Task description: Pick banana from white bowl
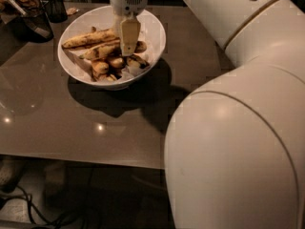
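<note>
Tool [127, 49] lowered inside the large round glossy white bowl [156, 32], which sits toward the back of the grey-brown tabletop surface [71, 123]. Its tip is at the long dark-patched overripe yellow banana [101, 51], lying mid-bowl just beside a paler speckled banana [88, 38]. Cannot tell whether the tool is spread or pinching.

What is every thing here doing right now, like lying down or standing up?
Large round glossy white bowl: upright on the grey table.
White robot pincer: hanging down into the bowl, above the bananas.
Long yellow banana with dark brown patches: lying in the bowl.
Paler long speckled banana: lying beside it.
Short stubby bananas: lying low in the bowl.
Small dark cup: standing on the table.
</note>
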Controlling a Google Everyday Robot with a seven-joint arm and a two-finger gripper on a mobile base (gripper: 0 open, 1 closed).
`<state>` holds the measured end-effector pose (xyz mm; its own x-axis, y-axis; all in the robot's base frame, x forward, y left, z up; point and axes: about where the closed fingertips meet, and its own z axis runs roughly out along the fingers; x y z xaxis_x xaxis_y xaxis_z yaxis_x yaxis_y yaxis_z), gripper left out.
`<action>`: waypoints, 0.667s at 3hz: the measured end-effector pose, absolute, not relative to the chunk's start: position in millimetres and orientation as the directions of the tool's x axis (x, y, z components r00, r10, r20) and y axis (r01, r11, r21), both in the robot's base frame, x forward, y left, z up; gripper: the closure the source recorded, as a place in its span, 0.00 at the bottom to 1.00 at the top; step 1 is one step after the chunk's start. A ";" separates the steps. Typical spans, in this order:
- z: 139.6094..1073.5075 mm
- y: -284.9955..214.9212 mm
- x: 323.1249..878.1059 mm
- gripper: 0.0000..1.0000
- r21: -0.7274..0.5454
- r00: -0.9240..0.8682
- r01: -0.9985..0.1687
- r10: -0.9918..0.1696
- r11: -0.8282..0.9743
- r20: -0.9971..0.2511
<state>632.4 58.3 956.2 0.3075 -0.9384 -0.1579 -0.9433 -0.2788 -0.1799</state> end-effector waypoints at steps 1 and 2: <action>951.1 58.3 635.9 0.46 -0.170 0.305 -0.945 -0.940 -0.279 -0.154; 946.4 56.6 635.1 0.46 -0.156 0.302 -0.948 -0.941 -0.279 -0.152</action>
